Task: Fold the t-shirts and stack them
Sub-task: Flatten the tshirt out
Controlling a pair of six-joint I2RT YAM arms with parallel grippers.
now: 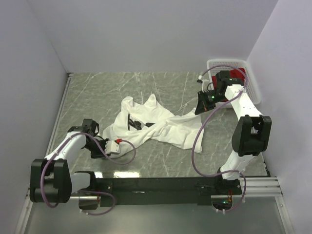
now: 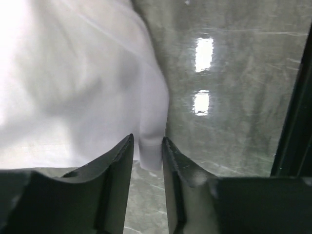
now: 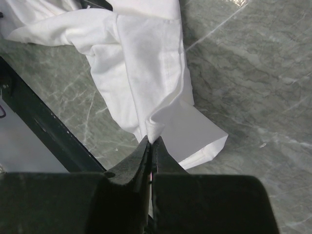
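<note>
Top view: task barely begun, by the look of it. The white t-shirt (image 1: 161, 127) lies crumpled and unfolded on the table (image 1: 161, 87), well apart from the basket (image 1: 219, 62), to its left and nearer the arm bases. The red t-shirt (image 1: 238, 73) sits bunched inside the basket, not laid out. No fold made, no stack, so both tees are left to do. Right arm reaches fwd w/ elbow raised, right gripper (image 1: 202, 105) at the shirt edge nearest the basket. Left arm lies low and bent in, left gripper (image 1: 116, 145) at the shirt corner farthest from the basket.

Left wrist view: jaws part-open w/ a narrow gap, and a hanging fold of the white t-shirt (image 2: 73, 87) sits btwn the fingertips (image 2: 124, 151). Can't tell if they bite it yet. Basket not in view.

Right wrist view: jaws fully closed on a pinched-up fold of the white t-shirt (image 3: 141, 63); the rest of the cloth trails away over the table. Prob. the shirt needs spreading flat before any fold.
</note>
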